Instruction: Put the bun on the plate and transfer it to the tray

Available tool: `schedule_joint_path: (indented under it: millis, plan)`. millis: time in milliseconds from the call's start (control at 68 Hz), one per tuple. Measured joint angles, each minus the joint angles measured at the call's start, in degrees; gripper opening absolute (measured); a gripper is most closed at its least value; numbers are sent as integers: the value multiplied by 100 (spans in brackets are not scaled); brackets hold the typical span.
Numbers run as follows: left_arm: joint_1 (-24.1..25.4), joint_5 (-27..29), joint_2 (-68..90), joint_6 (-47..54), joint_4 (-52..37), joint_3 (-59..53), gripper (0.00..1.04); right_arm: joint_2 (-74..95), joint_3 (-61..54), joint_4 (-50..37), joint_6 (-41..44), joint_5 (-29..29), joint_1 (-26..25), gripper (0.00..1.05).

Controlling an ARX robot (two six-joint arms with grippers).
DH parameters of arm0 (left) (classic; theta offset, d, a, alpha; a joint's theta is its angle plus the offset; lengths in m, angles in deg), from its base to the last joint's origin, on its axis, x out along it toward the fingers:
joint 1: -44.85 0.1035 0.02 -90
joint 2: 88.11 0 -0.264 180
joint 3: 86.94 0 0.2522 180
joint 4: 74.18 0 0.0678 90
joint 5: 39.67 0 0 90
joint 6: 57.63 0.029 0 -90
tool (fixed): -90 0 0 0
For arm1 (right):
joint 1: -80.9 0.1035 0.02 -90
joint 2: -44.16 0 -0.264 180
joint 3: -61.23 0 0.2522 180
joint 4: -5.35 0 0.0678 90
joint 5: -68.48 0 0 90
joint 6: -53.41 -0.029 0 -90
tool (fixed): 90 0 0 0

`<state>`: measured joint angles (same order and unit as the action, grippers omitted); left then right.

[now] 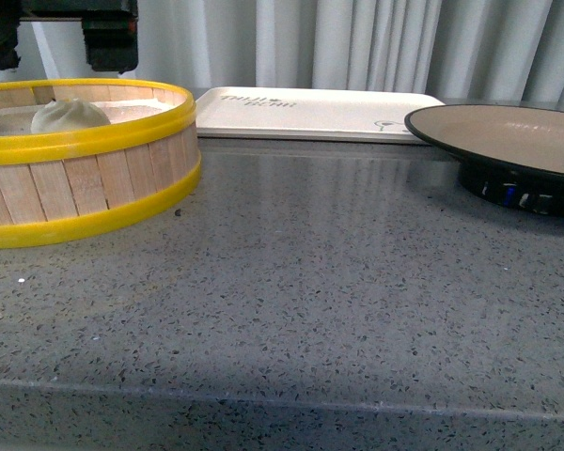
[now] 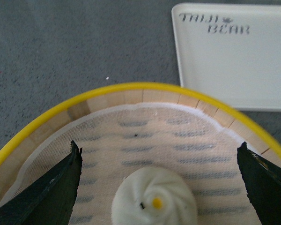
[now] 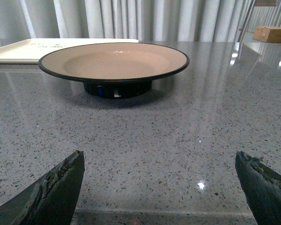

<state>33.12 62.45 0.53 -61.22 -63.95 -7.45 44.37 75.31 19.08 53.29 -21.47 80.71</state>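
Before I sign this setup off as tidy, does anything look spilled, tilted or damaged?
Nothing serious. The bun sits upright in the steamer basket, the plate is level and bare, and the tray lies flat. Only the fingers of both hands look ragged along their edges.

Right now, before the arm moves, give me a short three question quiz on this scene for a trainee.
1. True or false: the bun already sits on the plate.
2. The left fingers are: A shut on the bun, B open above the bun, C out of view.
3. What holds the bun?
Key: 1 false; 2 B; 3 the yellow-rimmed steamer basket.
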Motion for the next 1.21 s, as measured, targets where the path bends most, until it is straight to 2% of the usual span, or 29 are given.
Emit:
schedule_joint_path:
  millis: [147,662,1015,1074,1206]
  plan:
    - [35,-293,-52,57,629,24,98,0,0,0,0,2,0,96]
    - [-31,-125,90,247,767,118,98,0,0,0,0,0,0,96]
    - [-50,-26,107,345,767,157,44,0,0,0,0,0,0,96]
    - [-72,-24,107,354,767,184,30,0,0,0,0,0,0,96]
    - [-103,-26,101,356,769,214,8,0,0,0,0,0,0,96]
